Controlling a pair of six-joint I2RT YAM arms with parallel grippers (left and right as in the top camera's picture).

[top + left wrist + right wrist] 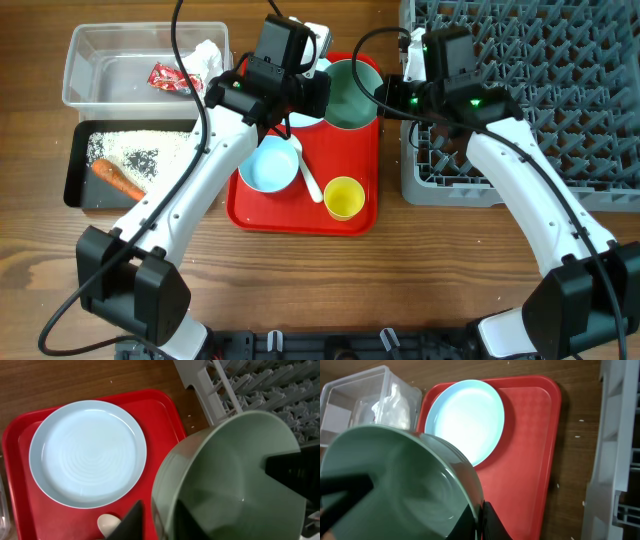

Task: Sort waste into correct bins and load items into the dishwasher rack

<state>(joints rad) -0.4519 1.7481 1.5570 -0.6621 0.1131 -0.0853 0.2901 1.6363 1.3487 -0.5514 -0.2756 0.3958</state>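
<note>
The pale green bowl [352,95] hangs tilted over the back of the red tray [300,215], between both grippers. My right gripper [388,95] is shut on its right rim, pinching it tight in the right wrist view [481,510], where the bowl [395,480] fills the left. My left gripper [322,95] is open and straddles the left rim [157,510] with a small gap outside; the bowl [235,475] fills that view's right. The light blue plate [87,452] lies on the tray beneath. The grey dishwasher rack [540,90] stands at the right.
A light blue bowl [268,165], white spoon [310,178] and yellow cup [344,197] sit on the red tray. The clear tub [100,50] holds a napkin [205,55] and red wrapper [170,78]. The black tray [75,170] holds rice [135,150] and a carrot [118,180].
</note>
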